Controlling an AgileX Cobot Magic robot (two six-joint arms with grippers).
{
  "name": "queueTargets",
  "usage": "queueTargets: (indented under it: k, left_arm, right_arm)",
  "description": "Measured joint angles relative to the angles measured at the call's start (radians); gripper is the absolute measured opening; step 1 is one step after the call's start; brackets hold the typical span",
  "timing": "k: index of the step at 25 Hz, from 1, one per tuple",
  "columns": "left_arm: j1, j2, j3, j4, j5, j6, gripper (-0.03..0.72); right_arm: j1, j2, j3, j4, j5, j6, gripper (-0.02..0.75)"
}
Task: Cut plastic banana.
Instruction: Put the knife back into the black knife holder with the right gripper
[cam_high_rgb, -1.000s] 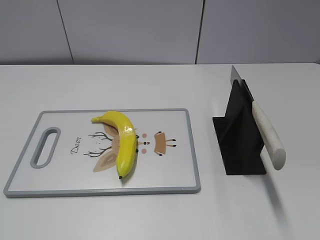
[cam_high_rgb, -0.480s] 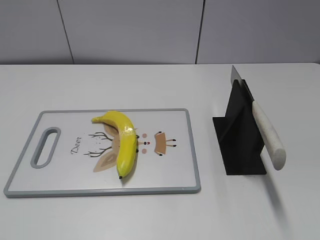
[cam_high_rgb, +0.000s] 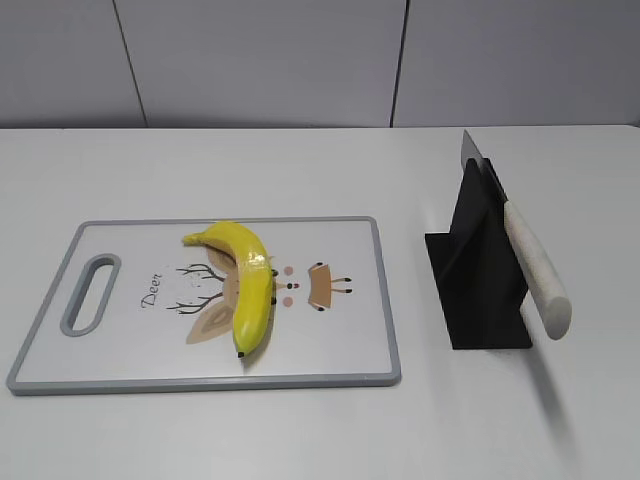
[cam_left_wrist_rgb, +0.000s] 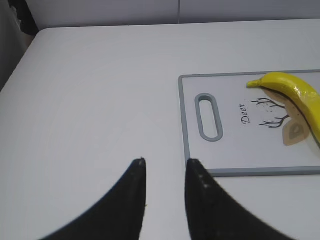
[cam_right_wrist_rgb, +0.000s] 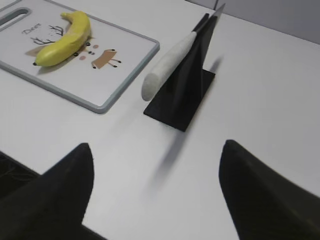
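Note:
The plastic banana lies curved on the grey-rimmed cutting board; it also shows in the left wrist view and the right wrist view. A knife with a white handle rests slanted in a black stand, seen too in the right wrist view. My left gripper hovers empty over bare table left of the board, jaws a little apart. My right gripper is wide open and empty, in front of the knife stand. Neither gripper appears in the exterior view.
The white table carries the board on the left and the knife stand on the right. A grey wall stands behind. The board has a handle slot near my left gripper.

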Motion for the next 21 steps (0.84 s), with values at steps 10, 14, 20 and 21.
queueTargets:
  k: [10, 14, 20, 21]
  left_arm:
    - [0.0, 0.0, 0.0, 0.0, 0.0, 0.0, 0.244]
    - [0.0, 0.0, 0.0, 0.0, 0.0, 0.0, 0.241]
    - [0.0, 0.0, 0.0, 0.0, 0.0, 0.0, 0.24]
    - [0.0, 0.0, 0.0, 0.0, 0.0, 0.0, 0.24]
  right_arm:
    - [-0.216, 0.0, 0.0, 0.0, 0.0, 0.0, 0.591]
    - [-0.218, 0.0, 0.0, 0.001, 0.0, 0.0, 0.591]
    - [-0.218, 0.0, 0.0, 0.001, 0.0, 0.0, 0.591]
    - [-0.218, 0.0, 0.0, 0.001, 0.0, 0.0, 0.591]
